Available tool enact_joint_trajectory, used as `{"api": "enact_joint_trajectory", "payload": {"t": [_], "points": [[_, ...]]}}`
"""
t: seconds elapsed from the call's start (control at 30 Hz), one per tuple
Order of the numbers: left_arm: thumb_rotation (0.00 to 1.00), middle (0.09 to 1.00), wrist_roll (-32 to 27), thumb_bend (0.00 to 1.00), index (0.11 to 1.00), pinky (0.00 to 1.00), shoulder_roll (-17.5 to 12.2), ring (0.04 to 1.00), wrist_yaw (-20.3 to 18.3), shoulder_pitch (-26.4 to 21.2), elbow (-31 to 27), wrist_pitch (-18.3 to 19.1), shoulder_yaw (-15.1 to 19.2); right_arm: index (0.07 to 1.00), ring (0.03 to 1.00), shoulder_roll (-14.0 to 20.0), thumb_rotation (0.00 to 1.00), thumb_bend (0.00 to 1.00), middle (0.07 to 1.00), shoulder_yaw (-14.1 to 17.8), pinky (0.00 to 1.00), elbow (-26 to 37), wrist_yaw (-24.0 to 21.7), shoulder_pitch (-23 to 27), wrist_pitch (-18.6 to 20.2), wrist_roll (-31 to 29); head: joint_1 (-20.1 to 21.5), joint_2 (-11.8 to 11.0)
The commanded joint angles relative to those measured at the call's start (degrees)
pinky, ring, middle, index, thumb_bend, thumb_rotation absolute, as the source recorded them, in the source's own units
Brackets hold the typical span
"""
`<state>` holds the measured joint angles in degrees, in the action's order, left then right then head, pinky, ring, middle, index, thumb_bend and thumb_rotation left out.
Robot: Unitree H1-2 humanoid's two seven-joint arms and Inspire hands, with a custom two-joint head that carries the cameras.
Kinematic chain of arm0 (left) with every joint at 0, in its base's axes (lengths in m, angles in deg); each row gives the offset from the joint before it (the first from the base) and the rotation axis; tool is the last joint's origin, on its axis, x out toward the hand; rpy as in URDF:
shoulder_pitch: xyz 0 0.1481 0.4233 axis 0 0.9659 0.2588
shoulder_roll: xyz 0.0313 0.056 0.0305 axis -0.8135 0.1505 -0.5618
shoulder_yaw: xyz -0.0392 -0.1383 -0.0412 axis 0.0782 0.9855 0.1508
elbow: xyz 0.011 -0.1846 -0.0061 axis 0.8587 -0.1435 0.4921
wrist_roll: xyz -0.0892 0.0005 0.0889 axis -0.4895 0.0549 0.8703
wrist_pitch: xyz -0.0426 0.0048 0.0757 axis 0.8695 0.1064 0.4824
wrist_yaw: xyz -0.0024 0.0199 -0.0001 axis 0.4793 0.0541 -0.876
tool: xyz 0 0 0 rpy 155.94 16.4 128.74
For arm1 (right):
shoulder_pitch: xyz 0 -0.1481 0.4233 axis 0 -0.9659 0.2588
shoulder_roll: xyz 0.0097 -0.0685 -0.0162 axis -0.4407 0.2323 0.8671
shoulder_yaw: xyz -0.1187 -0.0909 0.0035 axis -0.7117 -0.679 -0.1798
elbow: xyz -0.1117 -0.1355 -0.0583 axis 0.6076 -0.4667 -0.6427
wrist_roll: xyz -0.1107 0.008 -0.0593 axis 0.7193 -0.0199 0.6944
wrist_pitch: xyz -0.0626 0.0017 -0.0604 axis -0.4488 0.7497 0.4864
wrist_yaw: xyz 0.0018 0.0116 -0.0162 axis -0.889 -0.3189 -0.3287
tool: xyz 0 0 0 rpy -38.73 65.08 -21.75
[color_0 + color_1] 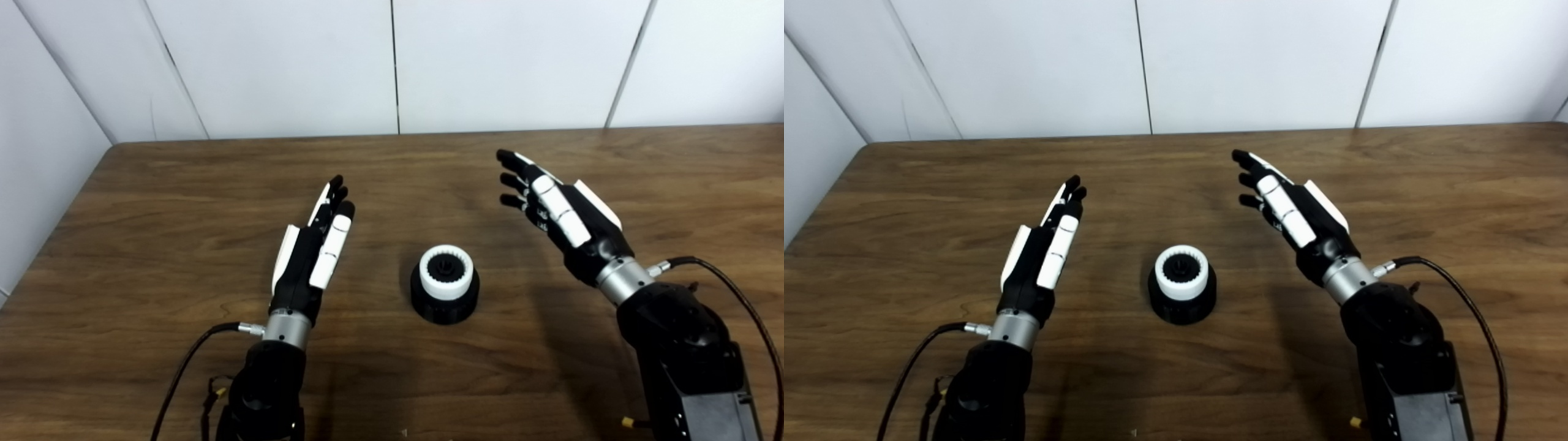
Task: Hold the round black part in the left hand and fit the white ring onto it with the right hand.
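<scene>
In the left eye view, the round black plastic part (pixel 445 300) is sitting at lower centre of the brown wooden table (pixel 184 184), already wearing the toothed white plastic ring (pixel 446 272). It lies between the hands, the left hand (pixel 309 257) slightly nearer.

In the right eye view, the right hand (pixel 1295 214) is hovering upper right; both hands' fingers are spreading flat, holding nothing.

On the brown wooden table (pixel 1176 380) in front of me, the toothed white plastic ring (pixel 1182 280) sits on top of the round black part (pixel 1182 300). My left hand (pixel 1041 254) hovers to its left, fingers straight and empty. My right hand (pixel 1295 211) hangs to the right and farther off, fingers spread, holding nothing
</scene>
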<state>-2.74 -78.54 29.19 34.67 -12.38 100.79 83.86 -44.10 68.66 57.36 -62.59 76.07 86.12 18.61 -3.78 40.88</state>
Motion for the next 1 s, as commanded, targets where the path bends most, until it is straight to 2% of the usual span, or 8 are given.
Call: {"api": "enact_joint_trajectory", "payload": {"t": [0.0,0.17,0.3,0.43,0.57,0.63,0.77,0.97], "points": [[0.98,0.999,-1.7,0.67,1.0,1.0,0.4,1.0,1.7,-0.2,-1.0,-2.6,0.5,0.927,0.967,-1.2,1.0,0.51,0.965,1.1,0.92,2.4,1.3,0.5,0.0,-2.5,0.0,-0.1],[1.0,1.0,-4.9,0.63,1.0,1.0,1.1,1.0,3.0,1.2,-1.7,-2.6,1.5,0.934,0.979,-2.5,1.0,0.49,0.969,2.0,0.94,3.0,3.2,-1.1,0.2,-5.2,0.0,-1.0],[1.0,1.0,-6.2,0.61,1.0,1.0,0.8,1.0,3.7,2.1,-1.6,-2.5,1.9,0.944,0.979,-3.2,1.0,0.43,0.976,2.4,0.95,3.0,4.3,-2.2,-0.1,-6.3,-0.1,-2.3],[1.0,1.0,-6.4,0.59,1.0,1.0,0.4,1.0,4.3,2.3,-1.3,-2.8,1.8,0.955,0.983,-3.4,1.0,0.38,0.984,2.7,0.96,2.9,4.8,-2.6,-0.6,-7.7,0.0,-2.0],[1.0,1.0,-7.1,0.58,1.0,1.0,0.6,1.0,4.7,1.9,-1.4,-2.1,2.0,0.954,0.993,-4.4,1.0,0.42,0.989,3.7,0.98,2.6,5.9,-2.6,-1.4,-9.0,-0.8,-1.5],[1.0,1.0,-7.5,0.57,1.0,1.0,0.9,1.0,4.9,2.0,-1.7,-1.6,2.0,0.95,0.991,-4.9,1.0,0.42,0.987,4.1,0.99,2.5,6.7,-2.8,-1.3,-9.6,-1.1,-1.9],[1.0,1.0,-8.9,0.52,1.0,1.0,1.0,1.0,5.6,2.0,-2.7,-1.1,2.9,0.943,0.995,-6.1,1.0,0.43,0.988,4.8,1.0,2.8,8.0,-3.2,-0.8,-11.1,-2.0,-1.7],[1.0,1.0,-11.1,0.5,1.0,1.0,0.5,1.0,6.0,2.4,-5.1,1.7,4.5,0.94,0.994,-6.8,1.0,0.46,0.99,4.3,1.0,2.0,8.7,-3.6,-1.7,-11.6,-1.4,-1.8]]}}
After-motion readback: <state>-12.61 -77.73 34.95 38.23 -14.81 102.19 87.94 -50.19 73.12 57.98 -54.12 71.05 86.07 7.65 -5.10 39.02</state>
